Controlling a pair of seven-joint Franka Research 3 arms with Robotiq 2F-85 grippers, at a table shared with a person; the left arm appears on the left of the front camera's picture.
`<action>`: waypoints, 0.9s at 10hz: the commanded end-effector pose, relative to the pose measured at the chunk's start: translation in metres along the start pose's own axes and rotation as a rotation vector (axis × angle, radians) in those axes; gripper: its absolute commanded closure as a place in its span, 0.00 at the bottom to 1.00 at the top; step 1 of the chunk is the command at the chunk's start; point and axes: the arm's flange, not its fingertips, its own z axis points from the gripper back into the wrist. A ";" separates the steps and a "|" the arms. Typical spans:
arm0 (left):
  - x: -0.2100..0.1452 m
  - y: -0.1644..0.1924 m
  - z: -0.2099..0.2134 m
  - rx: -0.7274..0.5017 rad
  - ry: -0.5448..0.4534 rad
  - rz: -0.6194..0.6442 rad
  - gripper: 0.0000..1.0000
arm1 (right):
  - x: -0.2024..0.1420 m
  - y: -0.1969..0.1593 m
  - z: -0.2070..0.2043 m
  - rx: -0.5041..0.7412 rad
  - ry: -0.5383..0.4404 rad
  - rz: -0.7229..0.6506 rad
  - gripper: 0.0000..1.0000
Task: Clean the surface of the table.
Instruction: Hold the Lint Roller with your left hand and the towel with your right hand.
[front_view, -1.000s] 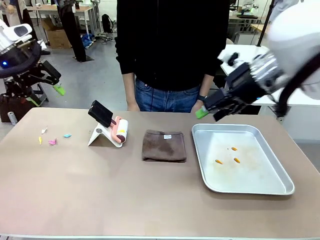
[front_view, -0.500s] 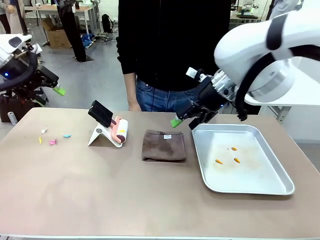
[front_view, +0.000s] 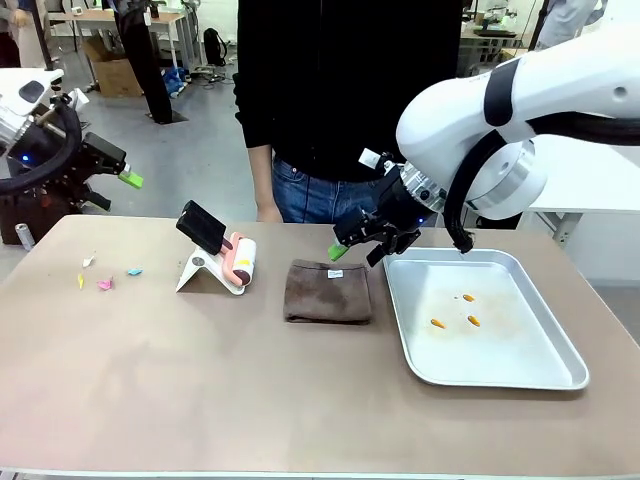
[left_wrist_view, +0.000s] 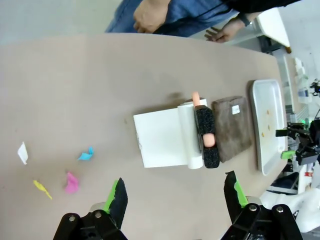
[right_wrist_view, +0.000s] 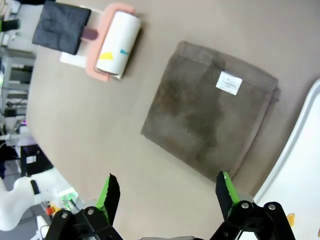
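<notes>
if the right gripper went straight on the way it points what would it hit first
Probably the folded brown cloth: in the right wrist view it lies straight ahead between the fingers of the open right gripper. How far off it is stays unclear.

One large tan-brown matte table (front_view: 300, 410). Toward 3 o'clock on it, one shiny rectangular metal tray (front_view: 520, 365), with three small orange crumbs (front_view: 468, 297) inside. Close to the middle, one dark brown folded cloth (front_view: 328, 291) with one small white label (front_view: 336, 273). Toward 11 o'clock, one lint roller with pink frame (front_view: 240, 262) on one white folded stand (front_view: 192, 278). Toward 9 o'clock, four small paper scraps: one white scrap (front_view: 88, 262), one yellow scrap (front_view: 81, 281), one pink scrap (front_view: 103, 284), one light blue scrap (front_view: 134, 271).
</notes>
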 end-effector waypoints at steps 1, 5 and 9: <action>0.001 -0.003 0.004 0.029 0.015 0.013 0.00 | -0.001 0.002 0.006 0.022 0.003 0.010 0.00; 0.001 -0.003 0.004 0.029 0.015 0.013 0.00 | -0.001 0.002 0.006 0.022 0.003 0.010 0.00; 0.000 0.000 0.001 0.021 0.014 0.004 0.00 | -0.001 0.002 0.002 0.006 0.006 0.003 0.00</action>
